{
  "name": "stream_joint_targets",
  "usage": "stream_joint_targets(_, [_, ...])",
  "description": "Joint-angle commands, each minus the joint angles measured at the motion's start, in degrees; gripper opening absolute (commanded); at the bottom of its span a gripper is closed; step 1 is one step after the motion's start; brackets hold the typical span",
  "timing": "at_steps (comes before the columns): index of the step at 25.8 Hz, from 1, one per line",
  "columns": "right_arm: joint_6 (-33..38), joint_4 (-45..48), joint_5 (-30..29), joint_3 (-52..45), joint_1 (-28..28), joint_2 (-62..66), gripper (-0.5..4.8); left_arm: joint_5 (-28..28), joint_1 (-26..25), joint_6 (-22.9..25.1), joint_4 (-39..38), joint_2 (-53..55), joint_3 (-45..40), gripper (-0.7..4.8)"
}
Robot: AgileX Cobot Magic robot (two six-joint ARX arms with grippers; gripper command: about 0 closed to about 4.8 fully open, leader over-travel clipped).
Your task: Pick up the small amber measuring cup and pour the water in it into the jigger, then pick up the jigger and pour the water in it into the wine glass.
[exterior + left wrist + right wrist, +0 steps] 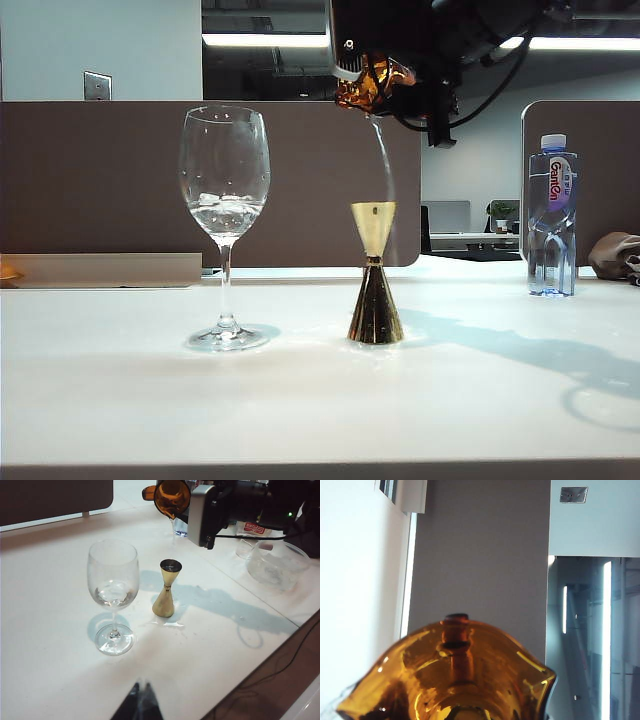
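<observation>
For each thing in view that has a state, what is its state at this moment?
small amber measuring cup: tipped, held by right gripper above the jigger.
water: streaming down toward the jigger.
jigger: upright on the table.
wine glass: upright, some liquid inside.
left gripper: shut, holding nothing, near table edge.
water bottle: upright, capped.

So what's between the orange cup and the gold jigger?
Only a thin stream of water, falling from the tilted cup in the right gripper down toward the jigger. The exterior view shows it.
</observation>
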State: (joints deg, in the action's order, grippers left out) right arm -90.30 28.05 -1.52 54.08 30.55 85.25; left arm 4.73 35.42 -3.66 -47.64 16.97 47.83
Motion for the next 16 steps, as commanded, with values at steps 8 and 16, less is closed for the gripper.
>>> stream_joint_targets(8, [61.13,0.11,10.84,-5.14,-3.58,-2.40,-0.05,0.02,0.04,0.24,0.46,0.02,0.24,-0.02])
stream_joint_targets(16, [89.39,17.03,3.52,-23.28,-14.16,0.52,-0.05,0.00,0.04,0.22,0.48,-0.02,0.24,-0.02])
